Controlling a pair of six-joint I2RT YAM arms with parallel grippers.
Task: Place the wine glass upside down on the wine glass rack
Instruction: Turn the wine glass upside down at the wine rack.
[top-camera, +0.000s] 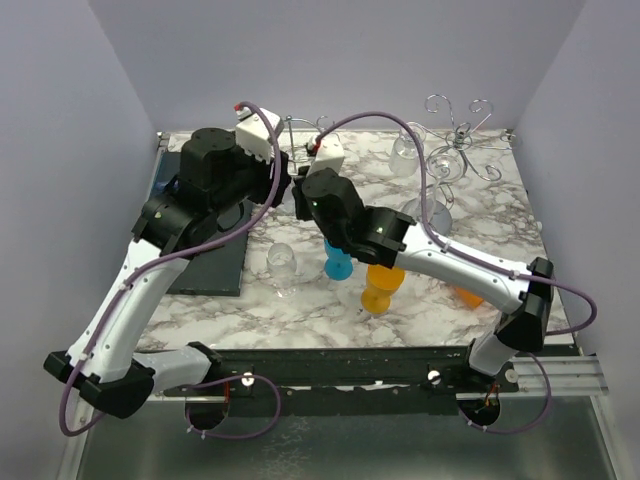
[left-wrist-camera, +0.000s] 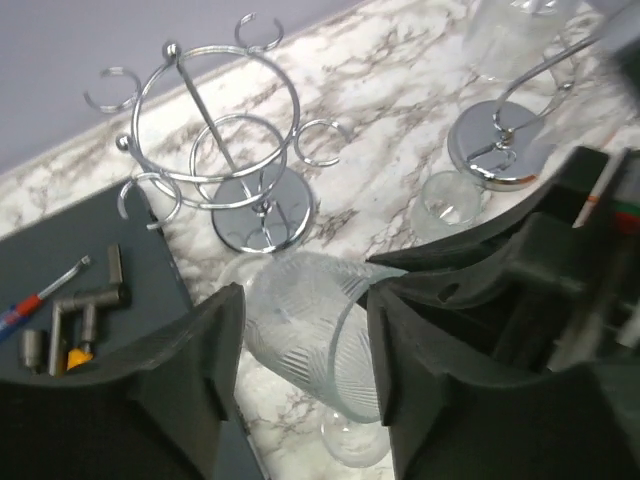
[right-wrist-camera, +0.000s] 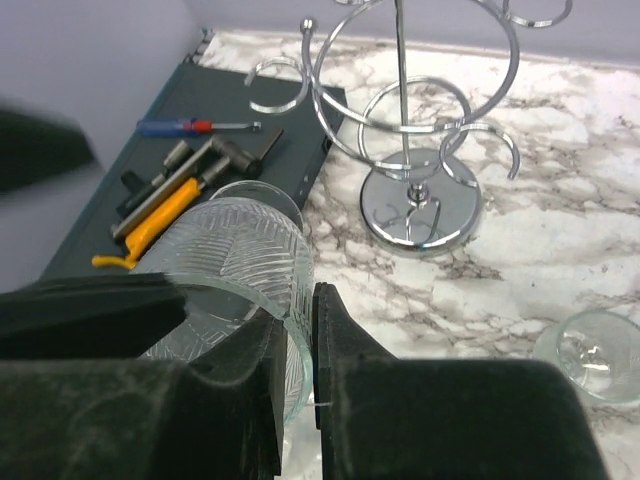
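The wine glass (right-wrist-camera: 240, 250) looks light, slick and brittle, so grip gently. The right pincer (right-wrist-camera: 293, 318) pinches its wall. The left pincer (left-wrist-camera: 305, 295) stands wide around it.

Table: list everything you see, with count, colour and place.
racks: two, chrome, back centre and back right
held glass: one, clear, between the jaws
other clear glasses: at least three, one mid-table, rest by right rack
blue glass: one, mid-table
orange glass: one, mid-table; second orange thing behind right arm
mat: one, dark, left
tools: several, mixed, on mat
arms: two, black and white, left and right; left jaws open around held glass, right jaws shut on it
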